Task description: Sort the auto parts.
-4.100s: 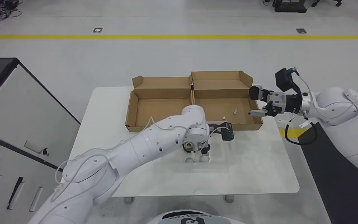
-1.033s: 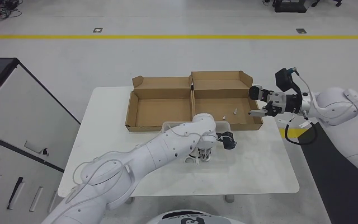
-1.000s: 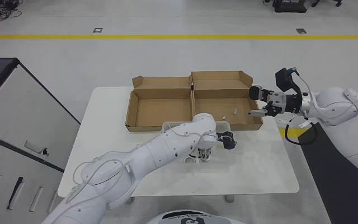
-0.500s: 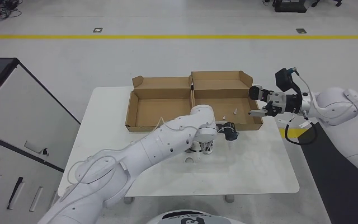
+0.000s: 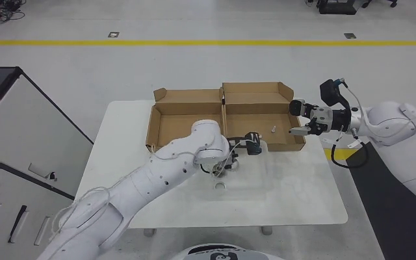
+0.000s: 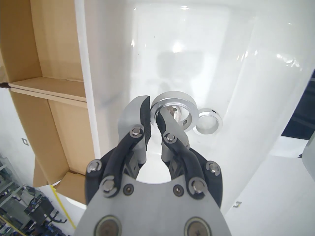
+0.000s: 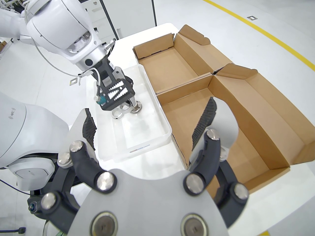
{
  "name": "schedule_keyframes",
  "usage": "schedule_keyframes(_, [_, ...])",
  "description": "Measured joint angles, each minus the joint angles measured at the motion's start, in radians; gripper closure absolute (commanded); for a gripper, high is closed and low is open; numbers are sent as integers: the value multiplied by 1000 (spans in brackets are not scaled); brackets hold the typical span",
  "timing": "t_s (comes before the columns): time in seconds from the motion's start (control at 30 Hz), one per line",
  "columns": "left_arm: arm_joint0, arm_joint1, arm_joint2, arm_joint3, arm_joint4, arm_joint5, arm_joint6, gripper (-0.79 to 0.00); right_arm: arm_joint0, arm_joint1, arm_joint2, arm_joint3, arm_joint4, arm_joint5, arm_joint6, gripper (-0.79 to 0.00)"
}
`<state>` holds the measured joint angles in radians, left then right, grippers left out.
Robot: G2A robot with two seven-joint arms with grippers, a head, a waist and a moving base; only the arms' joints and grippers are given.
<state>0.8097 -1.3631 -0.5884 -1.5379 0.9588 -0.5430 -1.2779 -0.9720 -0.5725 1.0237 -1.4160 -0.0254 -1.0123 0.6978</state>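
My left gripper [image 6: 153, 109] is shut on the wall of a silver metal ring [image 6: 187, 104], one finger inside it and one outside, above a clear plastic tray [image 6: 196, 37]. A smaller silver ring [image 6: 208, 111] lies on the tray just beyond the held one. In the top view the left gripper [image 5: 226, 166] hangs close to the front wall of the two-compartment cardboard box [image 5: 185, 127], and a loose ring [image 5: 220, 186] lies below it. My right gripper [image 7: 150, 108] is open with nothing in it, and it hovers at the right end of the box [image 5: 300, 120].
A small screw-like part [image 5: 273, 128] lies in the box's right compartment. The box's left compartment [image 7: 172, 65] holds nothing. The white table [image 5: 292, 188] has free room to the right of and in front of the tray [image 7: 137, 152]. The left arm's gripper [image 7: 126, 104] shows over the tray.
The left arm has swung left and toward the box, taking one ring with it. One ring stays on the tray. The right arm has not moved.
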Motion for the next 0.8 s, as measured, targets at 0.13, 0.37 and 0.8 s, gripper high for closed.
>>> schedule_keyframes(0.13, [79, 73, -114, -110, -18, -79, 79, 0, 0, 0, 0, 0, 0, 0, 0, -785])
schedule_keyframes(0.37, [212, 182, -312, -241, -96, -256, 255, 0, 0, 0, 0, 0, 0, 0, 0, -785])
schedule_keyframes(0.8, [340, 285, -475, -336, -257, -469, 571, 0, 0, 0, 0, 0, 0, 0, 0, -785])
